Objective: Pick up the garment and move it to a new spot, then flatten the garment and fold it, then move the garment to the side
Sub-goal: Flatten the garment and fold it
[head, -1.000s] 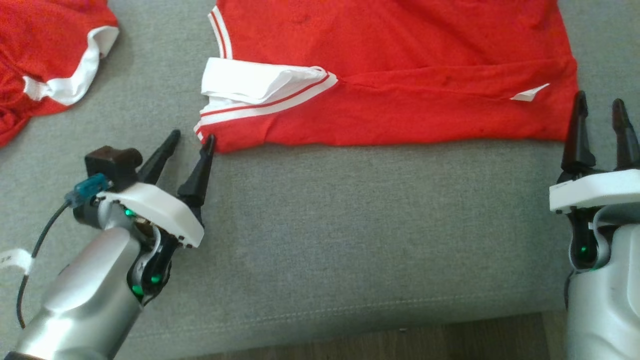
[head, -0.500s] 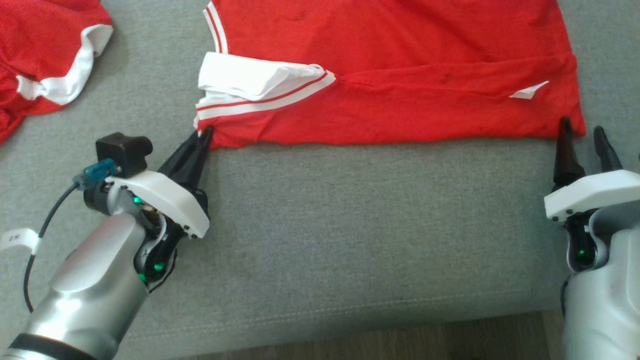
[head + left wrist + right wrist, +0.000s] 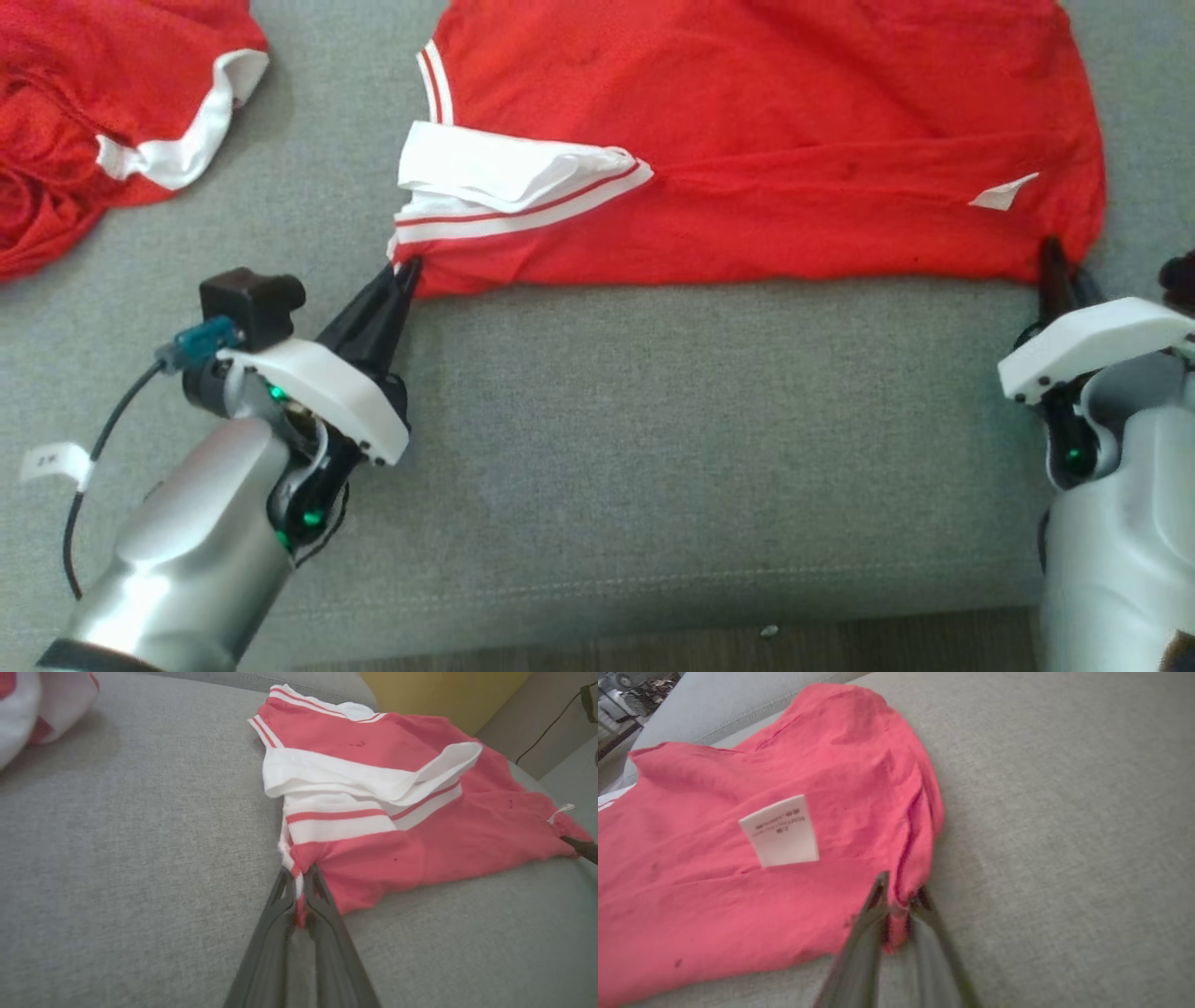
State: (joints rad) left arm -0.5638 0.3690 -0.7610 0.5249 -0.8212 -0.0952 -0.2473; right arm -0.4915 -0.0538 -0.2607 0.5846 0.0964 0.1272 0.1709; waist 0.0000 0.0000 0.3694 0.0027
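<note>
A red sports jersey (image 3: 747, 140) lies spread across a grey fabric sofa cushion (image 3: 653, 420), its near edge running left to right just ahead of the robot. At the jersey's left end, a white band with red stripes (image 3: 504, 182) is folded over on itself. Towards the right end, a small white care label (image 3: 781, 830) sticks up from the cloth.

The left gripper (image 3: 403, 273) reaches in from the lower left. Its two dark fingers are pressed together on the jersey's near-left corner, with a pinch of red and white fabric caught between the tips. The cloth bunches into a small pucker there.

The right gripper (image 3: 1064, 271) comes in from the lower right. Its fingers are clamped on the near-right corner, where the red fabric gathers into a fold between them. That wrist's picture is slightly blurred.

A second red garment with a white band (image 3: 84, 140) lies crumpled at the far left of the cushion, well apart from the jersey. A strip of dark wooden floor (image 3: 653, 644) shows below the cushion's front edge.
</note>
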